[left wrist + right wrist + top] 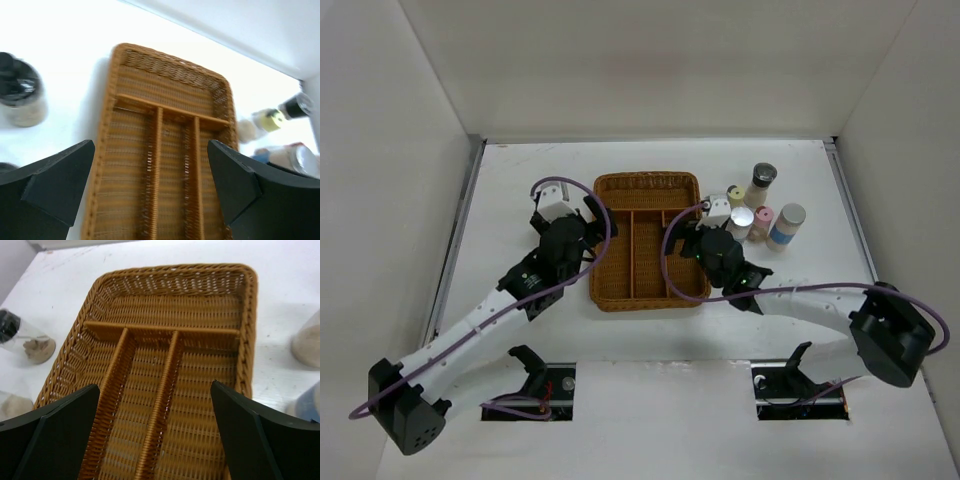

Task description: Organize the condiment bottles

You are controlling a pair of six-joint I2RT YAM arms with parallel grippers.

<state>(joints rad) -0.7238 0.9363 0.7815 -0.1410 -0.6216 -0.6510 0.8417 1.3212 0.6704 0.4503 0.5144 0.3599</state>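
Several condiment bottles stand right of the brown wicker tray [620, 190]: a yellow-capped one [735, 194], a dark-capped jar [763, 180], a silver-capped one [742, 220], a pink one [763, 217] and a blue-banded one [786, 226]. The left wrist view shows a dark-capped jar [19, 95] left of the tray; the right wrist view shows it too [22, 339], with another jar [10, 406] nearer. My left gripper [582, 238] [150, 150] is open and empty at the tray's left edge. My right gripper [692, 242] [155, 390] is open and empty over the tray's right edge.
The tray [170, 95] [165, 315] has one wide far compartment and three long near ones, all without bottles. White walls enclose the table on three sides. Two jars [306, 345] [306, 406] stand close to the tray's right rim.
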